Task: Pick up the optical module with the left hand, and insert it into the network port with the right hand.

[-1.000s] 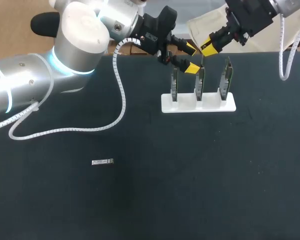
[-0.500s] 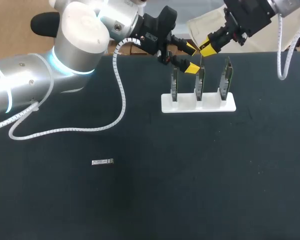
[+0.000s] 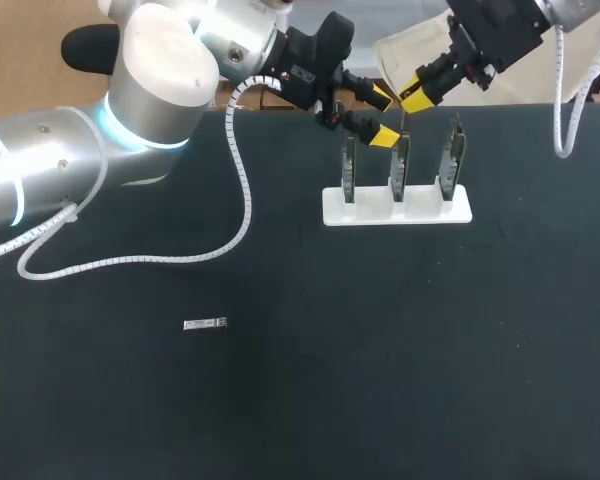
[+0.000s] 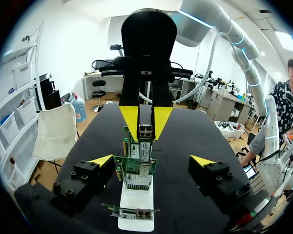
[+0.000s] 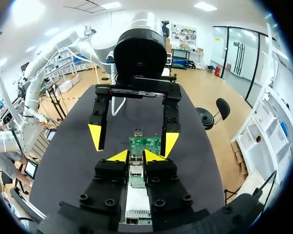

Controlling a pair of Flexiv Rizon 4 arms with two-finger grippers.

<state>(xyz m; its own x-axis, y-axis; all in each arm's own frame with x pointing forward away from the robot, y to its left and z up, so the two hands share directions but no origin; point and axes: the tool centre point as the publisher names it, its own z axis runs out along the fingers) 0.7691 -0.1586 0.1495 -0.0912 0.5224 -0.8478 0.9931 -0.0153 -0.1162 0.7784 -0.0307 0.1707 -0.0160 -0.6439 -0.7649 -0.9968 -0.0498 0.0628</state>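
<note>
Dark table [image 3: 380, 350], white stand [image 3: 397, 207], optical module [image 3: 205, 323]

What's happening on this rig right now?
The right gripper is shut on a small module and holds it just above the cards standing in the white stand. The left gripper is open beside those cards, holding nothing. A second module lies on the table.

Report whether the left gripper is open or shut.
Open: the left gripper shows yellow fingertips wide apart, clear of the circuit board between them.
</note>
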